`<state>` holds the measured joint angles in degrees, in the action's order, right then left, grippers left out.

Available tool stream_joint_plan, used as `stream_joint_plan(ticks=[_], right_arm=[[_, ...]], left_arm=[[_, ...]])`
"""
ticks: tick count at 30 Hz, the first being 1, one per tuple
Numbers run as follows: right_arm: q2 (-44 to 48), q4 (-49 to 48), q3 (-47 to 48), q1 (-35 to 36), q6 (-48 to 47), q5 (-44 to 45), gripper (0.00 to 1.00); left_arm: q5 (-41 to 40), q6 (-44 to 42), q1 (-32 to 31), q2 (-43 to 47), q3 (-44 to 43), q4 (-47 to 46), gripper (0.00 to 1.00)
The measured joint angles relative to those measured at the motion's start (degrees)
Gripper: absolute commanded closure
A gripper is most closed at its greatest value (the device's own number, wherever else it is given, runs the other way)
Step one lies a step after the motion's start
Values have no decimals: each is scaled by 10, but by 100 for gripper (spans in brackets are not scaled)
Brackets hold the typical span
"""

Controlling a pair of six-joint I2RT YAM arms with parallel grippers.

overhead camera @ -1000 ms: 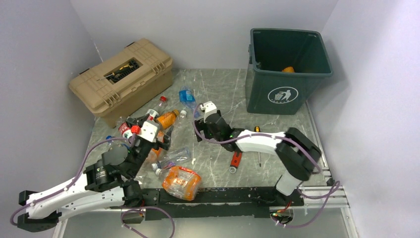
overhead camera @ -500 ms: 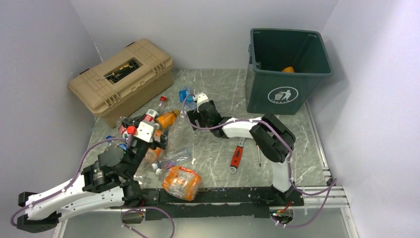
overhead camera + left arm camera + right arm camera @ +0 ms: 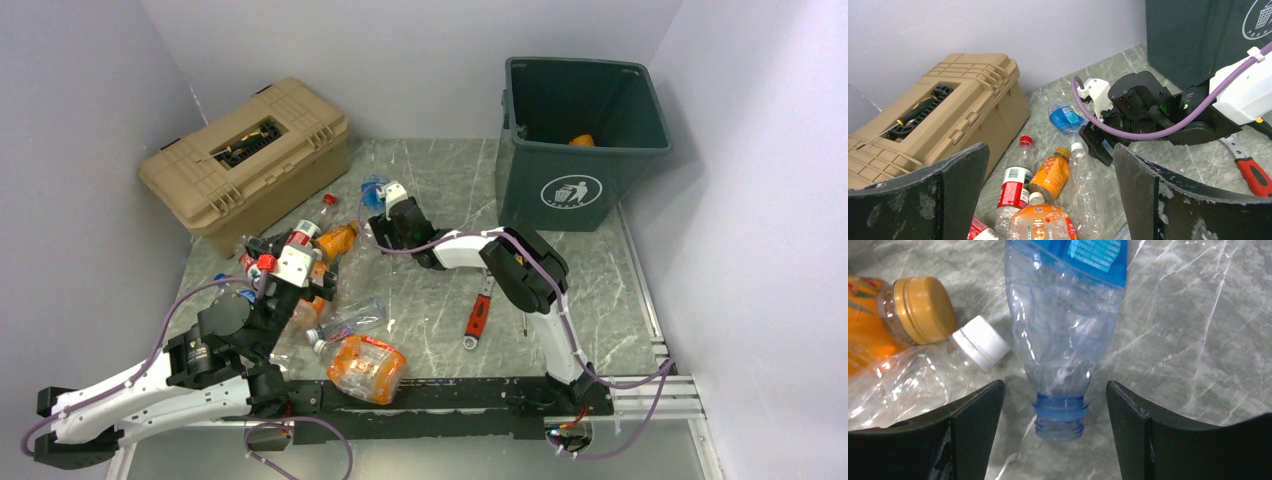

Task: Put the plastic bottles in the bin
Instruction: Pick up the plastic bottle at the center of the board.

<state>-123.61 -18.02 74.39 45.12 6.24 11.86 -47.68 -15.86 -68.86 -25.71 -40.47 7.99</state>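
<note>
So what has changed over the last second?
The right tool moved away and leftward; it now stands open astride the neck of the blue-labelled bottle, nothing gripped yet. The left tool stays wide open over the bottle pile. Bin, toolbox and wrench have not moved.

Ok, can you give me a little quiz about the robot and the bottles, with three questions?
1. True or false: the blue-labelled bottle lying between the right arm's open jaws has its cap on.
2. Which tool lies beside the right arm? A) a hammer B) a red-handled wrench C) scissors
3. What colour is the object showing inside the bin?
Key: 1 false, its neck is bare. 2 B. 3 orange.
</note>
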Motion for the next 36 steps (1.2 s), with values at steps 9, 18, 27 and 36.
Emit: stream_joint_plan(ticks=[9, 18, 27, 36], right_arm=[[-12, -14, 9, -15, 3, -17, 63], [73, -30, -100, -6, 3, -14, 87], [364, 111, -184, 46, 52, -20, 100], [607, 439, -141, 47, 99, -88, 100]], left_arm=[[-2, -10, 0, 0, 0, 0, 1], [-2, -10, 0, -4, 0, 0, 2], [0, -15, 0, 8, 0, -7, 2], [79, -46, 0, -23, -43, -10, 1]])
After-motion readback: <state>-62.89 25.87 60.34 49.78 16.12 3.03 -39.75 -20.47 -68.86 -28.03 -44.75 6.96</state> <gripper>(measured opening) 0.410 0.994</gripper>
